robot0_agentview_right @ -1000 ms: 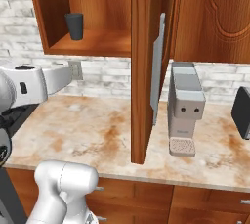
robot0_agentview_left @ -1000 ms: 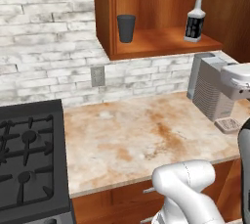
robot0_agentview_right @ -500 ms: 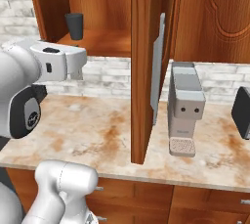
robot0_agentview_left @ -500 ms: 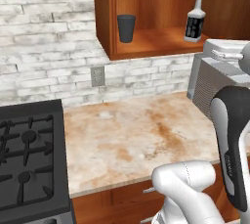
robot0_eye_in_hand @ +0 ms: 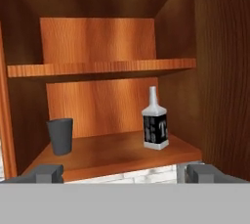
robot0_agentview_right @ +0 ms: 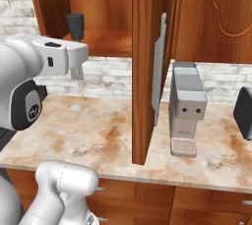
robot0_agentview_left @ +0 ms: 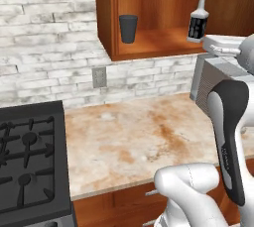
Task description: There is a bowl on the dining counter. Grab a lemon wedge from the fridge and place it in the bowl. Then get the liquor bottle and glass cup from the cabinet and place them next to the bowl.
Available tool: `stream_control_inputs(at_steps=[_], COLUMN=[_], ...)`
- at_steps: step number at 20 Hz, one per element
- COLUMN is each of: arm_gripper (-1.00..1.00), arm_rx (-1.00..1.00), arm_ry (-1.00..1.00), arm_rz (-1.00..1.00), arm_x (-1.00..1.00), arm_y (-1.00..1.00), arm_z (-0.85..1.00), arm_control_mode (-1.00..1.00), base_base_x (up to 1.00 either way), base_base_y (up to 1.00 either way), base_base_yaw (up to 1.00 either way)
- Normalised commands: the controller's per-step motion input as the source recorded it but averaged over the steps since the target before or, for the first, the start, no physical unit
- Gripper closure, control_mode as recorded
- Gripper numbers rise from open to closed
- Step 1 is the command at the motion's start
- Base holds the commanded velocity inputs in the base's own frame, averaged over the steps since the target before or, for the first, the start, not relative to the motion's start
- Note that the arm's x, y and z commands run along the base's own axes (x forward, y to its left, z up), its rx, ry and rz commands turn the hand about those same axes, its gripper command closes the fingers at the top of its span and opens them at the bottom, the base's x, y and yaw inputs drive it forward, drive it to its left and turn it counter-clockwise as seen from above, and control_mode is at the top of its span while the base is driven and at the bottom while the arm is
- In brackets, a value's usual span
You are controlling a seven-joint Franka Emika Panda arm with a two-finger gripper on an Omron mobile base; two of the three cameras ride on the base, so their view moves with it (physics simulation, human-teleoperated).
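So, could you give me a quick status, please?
Jaws open, empty, facing the open cabinet. Liquor bottle and glass cup upright on lower shelf, apart. Nothing blocking.

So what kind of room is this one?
A rendered home kitchen: a gas stove beside a stone counter, a coffee machine, and an open wooden cabinet holding a liquor bottle and cup.

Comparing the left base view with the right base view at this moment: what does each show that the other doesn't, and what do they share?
Left base view alone: the liquor bottle upright on the cabinet's lower shelf and the stove's burners.
Right base view alone: the open cabinet door seen edge-on with its handle, the coffee machine's front and drip tray, and a dark object at the right edge.
Both: the dark cup on the shelf, the coffee machine, the marbled counter, the brick wall.
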Motion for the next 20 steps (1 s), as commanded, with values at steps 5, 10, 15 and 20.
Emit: stream_control_inputs(at_steps=[5, 10, 15, 20], arm_gripper=[-1.00, -1.00, -1.00, -1.00], arm_rx=[0.02, 0.01, -0.01, -0.13], arm_ry=[0.04, 0.06, -0.01, -0.10], arm_rz=[0.00, 0.00, 0.01, -0.01], arm_x=[0.37, 0.72, 0.42, 0.17], arm_y=[-0.05, -0.11, -0.18, -0.02], arm_z=[0.00, 0.02, 0.27, 0.24], arm_control_mode=[-1.00, -1.00, -1.00, -1.00], base_base_x=[0.00, 0.00, 0.00, 0.00], base_base_y=[0.00, 0.00, 0.00, 0.00], base_base_yaw=[0.00, 0.00, 0.00, 0.00])
